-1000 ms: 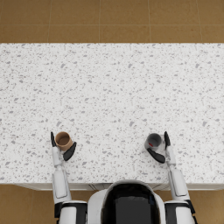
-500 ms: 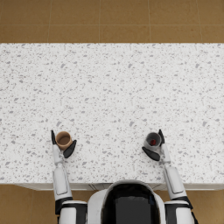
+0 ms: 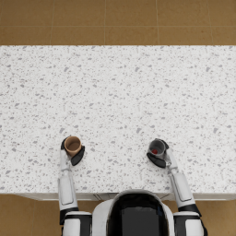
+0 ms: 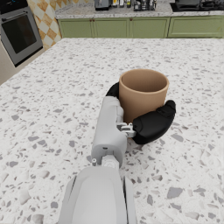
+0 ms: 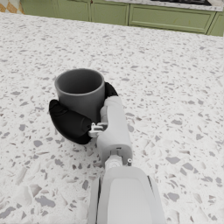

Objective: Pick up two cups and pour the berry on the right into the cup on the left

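As each hand grips one: two cups (image 3: 72, 145) (image 3: 156, 147).

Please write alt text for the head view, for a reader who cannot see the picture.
Seen from above, a robot grips a cup in each hand on a speckled white counter: a brown cup in the left hand and a grey cup, with something red inside, in the right hand. Both cups are upright.

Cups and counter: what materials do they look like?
Tan cup: matte, uniform colour, no gloss; paper or plastic, can't tell. Grey cup: smooth, matte, likely plastic or ceramic. Counter: white with dark speckled chips, looks like terrazzo or stone composite.
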Robot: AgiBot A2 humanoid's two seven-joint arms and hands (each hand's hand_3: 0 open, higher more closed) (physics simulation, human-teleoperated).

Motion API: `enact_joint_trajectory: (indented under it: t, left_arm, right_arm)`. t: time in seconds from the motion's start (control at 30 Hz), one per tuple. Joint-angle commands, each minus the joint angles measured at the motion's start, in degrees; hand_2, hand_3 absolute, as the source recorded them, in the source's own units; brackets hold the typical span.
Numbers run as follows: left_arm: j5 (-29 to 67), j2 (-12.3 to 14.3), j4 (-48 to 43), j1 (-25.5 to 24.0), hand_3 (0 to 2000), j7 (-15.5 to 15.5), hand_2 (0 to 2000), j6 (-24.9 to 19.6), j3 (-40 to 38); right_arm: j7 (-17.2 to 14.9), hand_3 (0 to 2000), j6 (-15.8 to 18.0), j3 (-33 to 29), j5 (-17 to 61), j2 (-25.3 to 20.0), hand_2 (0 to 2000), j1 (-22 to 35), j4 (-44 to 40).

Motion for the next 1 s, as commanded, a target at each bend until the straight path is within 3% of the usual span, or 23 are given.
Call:
enact_joint_trajectory:
  t: [0.03, 0.13, 0.23, 0.37, 0.47, 0.7, 1.0]
  left_arm:
    - [0.0, -0.25, -12.11, 1.38, 1280, -0.02, 2000, 0.17, 5.95]
    - [0.0, 0.24, -13.18, 4.7, 1280, -0.12, 2000, 0.56, 11.88]
    - [0.0, 1.62, -12.78, 8.17, 1280, -0.08, 2000, 0.81, 15.63]
    - [-0.01, 5.64, -5.74, 16.43, 1280, -0.05, 2000, 1.17, 19.59]
    - [3.57, 7.09, -1.77, 20.13, 1280, -0.01, 2000, 1.29, 22.71]
    - [14.87, 8.72, 1.45, 22.72, 1280, 0.03, 2000, 1.21, 26.58]
    - [17.12, 9.77, 3.24, 23.89, 1280, 0.03, 2000, 1.0, 27.91]
  right_arm:
    - [0.01, 1280, 0.07, -1.12, -0.01, -0.94, 2000, 1.46, 8.47]
    - [0.04, 1280, 0.06, -2.51, -0.02, -3.26, 2000, 4.82, 12.57]
    - [0.05, 1280, 0.67, -3.36, -0.03, -6.12, 2000, 9.84, 10.62]
    - [0.04, 1280, 1.14, -3.1, -0.05, -8.74, 2000, 15.67, 6.57]
    - [0.04, 1280, 1.32, -1.68, 5.33, -10.65, 2000, 19.41, 4.47]
    - [-0.05, 1280, 1.43, -3.26, 18.02, -13.61, 2000, 26.39, 3.44]
    - [-0.03, 1280, 1.64, 0.26, 34.41, -15.89, 2000, 30.61, 4.85]
